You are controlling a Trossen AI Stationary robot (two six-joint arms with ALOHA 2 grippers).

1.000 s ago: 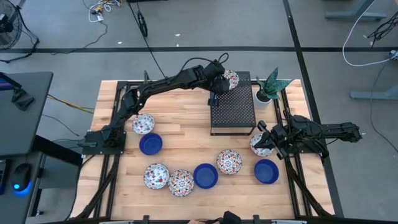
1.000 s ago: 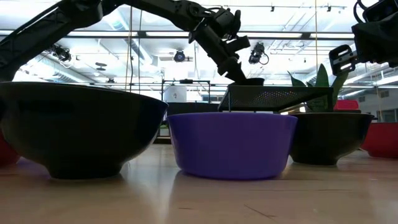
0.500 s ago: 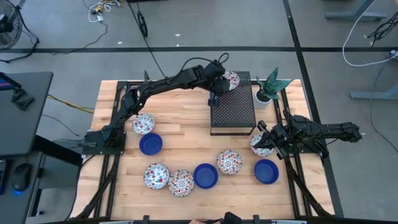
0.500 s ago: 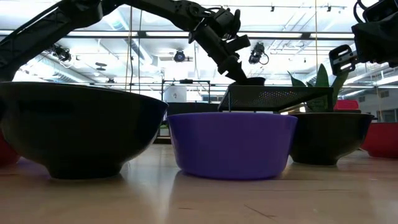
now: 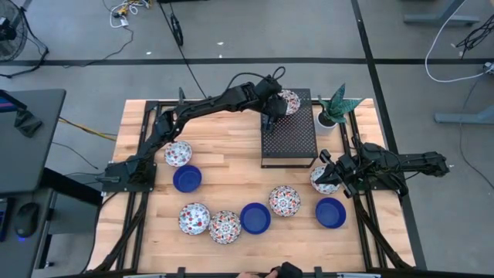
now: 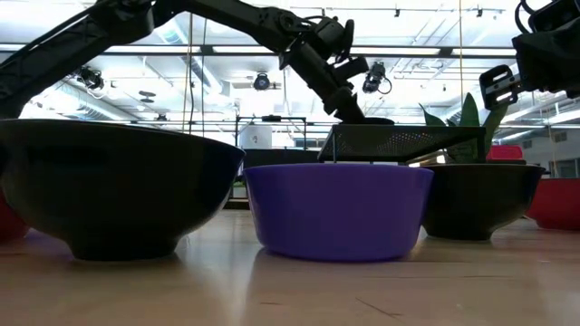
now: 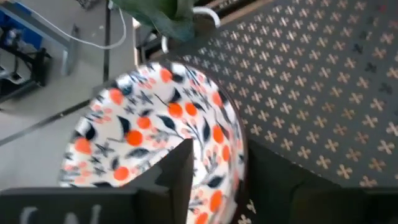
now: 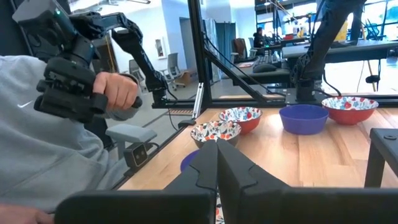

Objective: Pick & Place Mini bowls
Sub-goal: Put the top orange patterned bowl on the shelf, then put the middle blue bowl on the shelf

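A white floral mini bowl sits at the middle of the far edge of the black perforated platform. My left gripper is open at its rim, one finger inside the bowl and one outside. Several more mini bowls, blue and floral, stand along the table's near half, among them a blue one and a floral one. My right gripper hangs shut above a floral bowl at the right. My left gripper straddles the floral bowl's rim on its left side, slanting down from the table's left. I cannot tell whether either finger touches the rim. The bowl stands upright on the platform.
A small potted green plant stands right of the platform at the far edge. In the right wrist view a person in a grey sleeve holds a dark hand controller beyond the table's side. Bare wood lies between the platform and the near bowls.
My left gripper has opened at the floral bowl's rim and let it go. The bowl stays where it was at the middle of the platform's far edge.
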